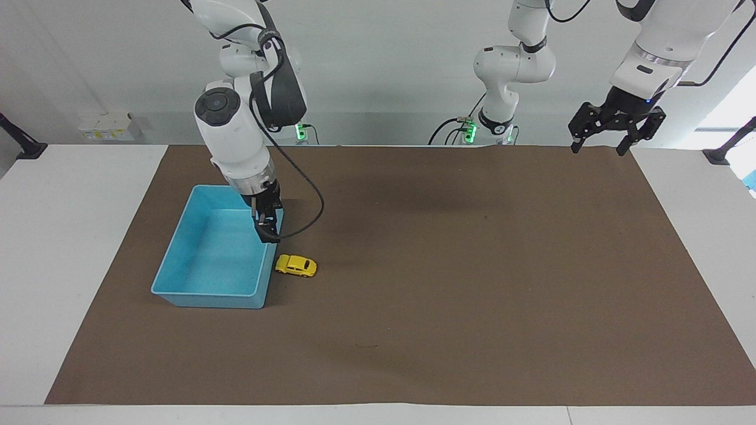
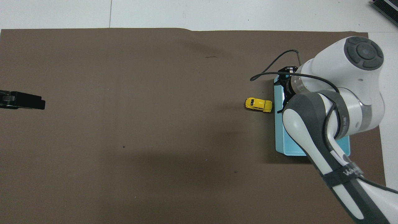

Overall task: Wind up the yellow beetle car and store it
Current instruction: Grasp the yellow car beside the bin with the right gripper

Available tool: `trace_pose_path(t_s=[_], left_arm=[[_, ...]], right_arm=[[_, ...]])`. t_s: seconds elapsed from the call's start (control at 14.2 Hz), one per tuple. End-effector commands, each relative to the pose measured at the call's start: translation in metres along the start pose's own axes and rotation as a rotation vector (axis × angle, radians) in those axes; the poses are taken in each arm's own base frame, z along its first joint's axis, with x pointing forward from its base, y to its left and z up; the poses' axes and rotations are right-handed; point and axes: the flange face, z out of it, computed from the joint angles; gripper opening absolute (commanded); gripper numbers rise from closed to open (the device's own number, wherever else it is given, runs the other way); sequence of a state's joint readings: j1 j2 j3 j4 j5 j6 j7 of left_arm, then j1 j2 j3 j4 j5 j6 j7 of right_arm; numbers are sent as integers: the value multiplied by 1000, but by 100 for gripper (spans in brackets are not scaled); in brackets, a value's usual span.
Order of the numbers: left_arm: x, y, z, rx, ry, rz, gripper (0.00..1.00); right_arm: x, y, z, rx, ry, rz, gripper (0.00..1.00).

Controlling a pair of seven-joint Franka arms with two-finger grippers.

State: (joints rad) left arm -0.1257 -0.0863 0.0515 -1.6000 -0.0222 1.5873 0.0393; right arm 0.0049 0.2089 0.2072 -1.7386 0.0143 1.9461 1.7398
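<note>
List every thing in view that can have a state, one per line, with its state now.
Car: upright on its wheels on the mat, beside the bin, not held.
Bin: open-topped, nothing in it.
Right gripper: open, holds nothing, over the bin's wall on the side toward the car.
Left gripper: open, holds nothing, waits raised over the mat's edge at the left arm's end.
</note>
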Motion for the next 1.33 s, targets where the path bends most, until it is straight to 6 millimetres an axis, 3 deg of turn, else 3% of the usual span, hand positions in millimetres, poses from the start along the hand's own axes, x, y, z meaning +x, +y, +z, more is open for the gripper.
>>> trace_pose_path(t_s=[0.0,0.35,0.7,1.26], left_arm=[[-5,-4,-6,3,-11,-1,100],[-5,-11,-6,4,-9,-12,100],[-5,-11,-6,4,-9,-12,100],[-5,-10,-6,4,-9,-10,100]], right_arm=[[-13,-7,27,-1,-13,29,100],[-8,-20,72,-6,35,24,100],[-26,-27,108,15,35,64,100],[-20,-5,167,48,43,98,100]])
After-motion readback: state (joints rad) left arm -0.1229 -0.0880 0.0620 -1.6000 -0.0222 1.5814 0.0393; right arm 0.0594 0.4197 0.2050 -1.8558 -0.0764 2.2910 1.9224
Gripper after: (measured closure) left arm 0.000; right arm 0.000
